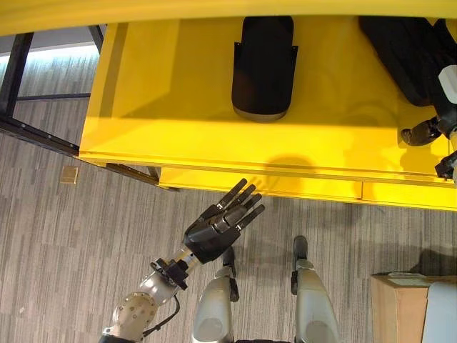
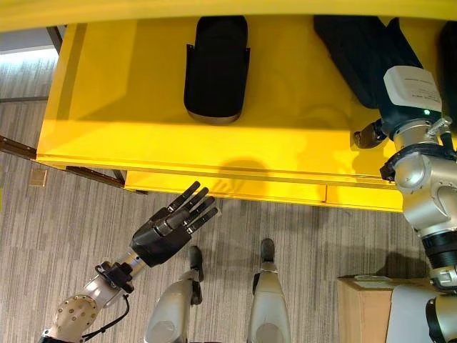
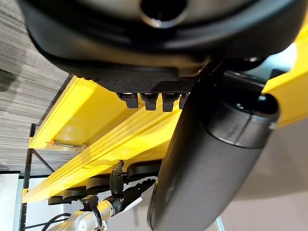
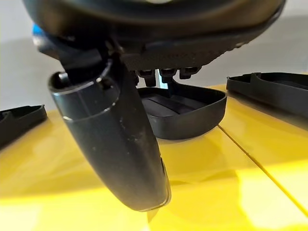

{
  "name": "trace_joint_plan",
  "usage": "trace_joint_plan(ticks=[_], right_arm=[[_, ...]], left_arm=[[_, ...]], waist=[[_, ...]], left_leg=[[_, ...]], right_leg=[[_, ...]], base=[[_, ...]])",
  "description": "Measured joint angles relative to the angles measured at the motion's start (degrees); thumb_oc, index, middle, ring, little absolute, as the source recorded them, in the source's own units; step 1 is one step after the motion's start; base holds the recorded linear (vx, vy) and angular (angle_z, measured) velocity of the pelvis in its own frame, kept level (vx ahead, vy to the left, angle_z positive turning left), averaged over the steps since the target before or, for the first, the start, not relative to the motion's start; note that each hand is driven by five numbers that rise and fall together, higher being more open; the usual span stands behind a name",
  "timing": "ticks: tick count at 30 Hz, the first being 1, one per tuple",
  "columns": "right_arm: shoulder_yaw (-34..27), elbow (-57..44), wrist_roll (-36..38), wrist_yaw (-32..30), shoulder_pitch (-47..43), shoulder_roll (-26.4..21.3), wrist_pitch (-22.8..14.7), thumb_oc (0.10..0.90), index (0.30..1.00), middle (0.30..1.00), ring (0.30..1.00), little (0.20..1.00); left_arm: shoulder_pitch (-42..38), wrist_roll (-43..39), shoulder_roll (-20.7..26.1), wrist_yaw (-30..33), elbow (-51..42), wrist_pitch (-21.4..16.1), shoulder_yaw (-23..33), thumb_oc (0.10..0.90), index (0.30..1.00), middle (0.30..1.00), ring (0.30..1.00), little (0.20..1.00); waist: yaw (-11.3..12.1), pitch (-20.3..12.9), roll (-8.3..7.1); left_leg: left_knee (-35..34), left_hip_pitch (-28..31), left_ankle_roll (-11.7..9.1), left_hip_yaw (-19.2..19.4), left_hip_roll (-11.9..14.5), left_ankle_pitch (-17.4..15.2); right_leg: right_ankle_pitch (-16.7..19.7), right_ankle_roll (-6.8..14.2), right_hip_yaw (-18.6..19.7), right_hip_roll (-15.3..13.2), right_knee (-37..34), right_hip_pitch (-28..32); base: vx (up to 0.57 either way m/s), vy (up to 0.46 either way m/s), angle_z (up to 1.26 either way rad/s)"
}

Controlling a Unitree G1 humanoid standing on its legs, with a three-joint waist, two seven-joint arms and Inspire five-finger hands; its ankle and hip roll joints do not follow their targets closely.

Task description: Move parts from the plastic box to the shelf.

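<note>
Left eye view: yellow shelf (image 1: 178, 100) over grey striped carpet (image 1: 57, 236).

A shelf (image 1: 178, 107) spans the scene ahead of the robot, above the floor (image 1: 71, 236). On the shelf lies one part (image 1: 263, 68) near its middle, and a second part (image 2: 360, 57) lies to the right of it, well apart. The right hand (image 2: 371, 134) is over the shelf at the second part's near end, close to the shelf's front edge. The left hand (image 1: 218, 225) hangs over the floor just before the shelf's front edge, left of the first part. A cardboard box (image 1: 398, 307) stands on the floor at the near right.
</note>
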Motion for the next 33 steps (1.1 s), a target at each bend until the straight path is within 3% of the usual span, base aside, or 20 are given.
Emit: trace_joint_plan(ticks=[4, 12, 17, 33], right_arm=[[1.7, 2.2, 1.5, 4.0, -3.1, -0.4, 1.5, 0.9, 1.0, 1.0, 1.0, 1.0], [2.2, 7.5, 14.3, 12.6, -8.0, -0.8, 8.6, 0.9, 1.0, 1.0, 1.0, 1.0], [2.3, 9.9, 16.1, 16.2, -10.7, -0.8, 12.0, 0.9, 1.0, 1.0, 1.0, 1.0], [2.7, 15.3, 16.7, 21.8, -12.7, 0.6, 12.9, 0.9, 1.0, 1.0, 1.0, 1.0]], left_arm=[[0.1, 0.0, 0.0, -0.2, 0.0, 0.2, 0.0, 0.9, 1.0, 1.0, 1.0, 1.0], [-1.2, 0.1, -0.1, -0.3, 0.0, 1.5, 0.2, 0.9, 1.0, 1.0, 1.0, 1.0], [-2.1, 0.1, -0.2, 0.2, 0.0, 2.4, 0.2, 0.9, 1.0, 1.0, 1.0, 1.0], [-3.1, 0.2, 0.0, 2.2, 0.0, 2.9, 0.4, 0.9, 1.0, 1.0, 1.0, 1.0]], waist=[[0.0, 0.0, -0.02], [0.3, 0.1, -0.17], [1.0, 0.1, -0.47], [2.8, 0.1, -3.14]], left_leg=[[0.7, -0.3, 0.0, -0.3, -0.1, -0.1], [2.0, -0.7, -0.2, -1.3, 0.4, -0.3], [2.4, -1.1, -0.2, -1.6, 0.6, -0.3], [3.4, -1.4, -0.3, -1.8, 0.6, -1.0]], right_leg=[[-0.4, -0.1, -0.1, -0.1, 0.9, -0.3], [-1.0, -0.5, -0.8, 0.2, 2.0, -0.2], [-1.0, -0.5, -1.1, 0.4, 2.2, -0.1], [-0.9, -0.5, -1.1, 0.5, 1.9, 0.4]], base=[[0.0, -0.038, 0.03], [0.01, -0.055, 0.04], [0.01, -0.029, 0.05], [0.0, -0.004, 0.01]])
